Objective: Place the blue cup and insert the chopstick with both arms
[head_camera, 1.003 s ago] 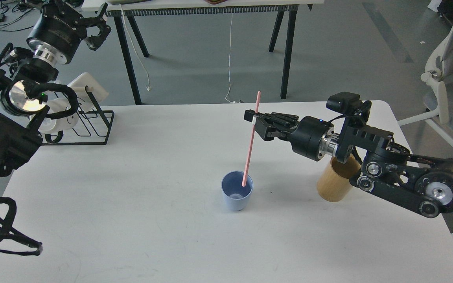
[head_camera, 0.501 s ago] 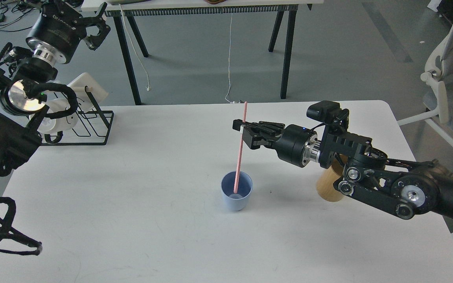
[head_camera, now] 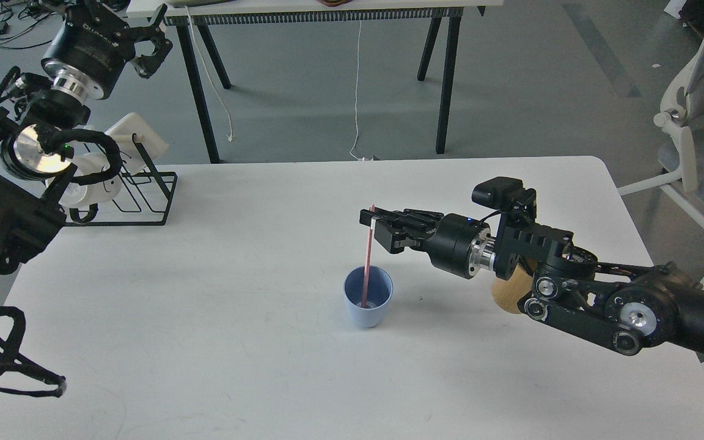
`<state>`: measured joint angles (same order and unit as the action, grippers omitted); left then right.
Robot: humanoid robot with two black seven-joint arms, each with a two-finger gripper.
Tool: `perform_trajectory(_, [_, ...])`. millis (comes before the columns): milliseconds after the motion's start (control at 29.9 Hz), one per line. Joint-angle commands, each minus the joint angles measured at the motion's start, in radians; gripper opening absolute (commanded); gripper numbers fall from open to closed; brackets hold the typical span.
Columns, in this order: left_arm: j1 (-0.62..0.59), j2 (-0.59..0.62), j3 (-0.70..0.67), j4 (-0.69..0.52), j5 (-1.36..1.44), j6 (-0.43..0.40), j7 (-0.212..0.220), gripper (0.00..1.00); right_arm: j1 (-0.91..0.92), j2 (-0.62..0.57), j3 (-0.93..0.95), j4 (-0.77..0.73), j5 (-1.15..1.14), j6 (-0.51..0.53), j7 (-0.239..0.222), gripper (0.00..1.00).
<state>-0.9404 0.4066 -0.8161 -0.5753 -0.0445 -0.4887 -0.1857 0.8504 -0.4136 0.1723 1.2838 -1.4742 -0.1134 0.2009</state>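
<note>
The pale blue cup [head_camera: 368,299] stands upright on the white table [head_camera: 254,342], right of the middle. The pink chopstick [head_camera: 368,260] stands almost upright with its lower end inside the cup. My right gripper [head_camera: 371,222] is partly open around the stick's top end, just above the cup. My left gripper [head_camera: 151,41] is raised at the upper left, far from the cup, open and empty.
A tan wooden cylinder [head_camera: 506,292] stands behind my right arm, partly hidden by it. A black wire rack [head_camera: 138,195] with white mugs [head_camera: 135,140] sits at the table's far left. A chair [head_camera: 703,122] stands beyond the right edge.
My right gripper has moved left and down with the chopstick. The stick was already nearly upright and is now lower inside the cup. The left arm has not moved.
</note>
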Motion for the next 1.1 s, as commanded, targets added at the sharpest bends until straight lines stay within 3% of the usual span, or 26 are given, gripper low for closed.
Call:
perform_trajectory(0, [0.000, 0.001, 0.000, 0.000, 0.000, 0.000, 0.000, 0.99, -0.002, -0.001, 0.000, 0.000, 0.000, 0.000, 0.000, 0.34])
perform_trajectory(167, [0.000, 0.003, -0.002, 0.000, 0.000, 0.000, 0.000, 0.99, 0.013, -0.013, 0.033, 0.012, 0.014, -0.006, 0.005, 0.48])
perform_trajectory(267, [0.000, 0.004, -0.002, 0.000, 0.000, 0.000, 0.000, 0.99, 0.019, -0.022, 0.160, 0.012, 0.020, -0.003, 0.006, 0.61])
perform_trajectory(401, [0.000, 0.003, -0.002, 0.003, -0.001, 0.000, 0.000, 0.99, 0.016, -0.027, 0.343, 0.006, 0.034, 0.003, 0.008, 0.87])
perform_trajectory(468, [0.000, 0.000, -0.002, 0.005, -0.001, 0.000, 0.000, 0.99, 0.016, -0.025, 0.401, 0.003, 0.067, 0.003, 0.011, 0.94])
perform_trajectory(869, [0.000, -0.014, 0.000, 0.011, 0.000, 0.000, -0.001, 0.99, 0.019, -0.025, 0.561, -0.110, 0.658, 0.018, 0.014, 1.00])
perform_trajectory(1069, [-0.001, -0.022, 0.000, 0.011, -0.001, 0.000, -0.003, 0.99, 0.013, -0.024, 0.706, -0.218, 0.998, 0.153, 0.015, 1.00])
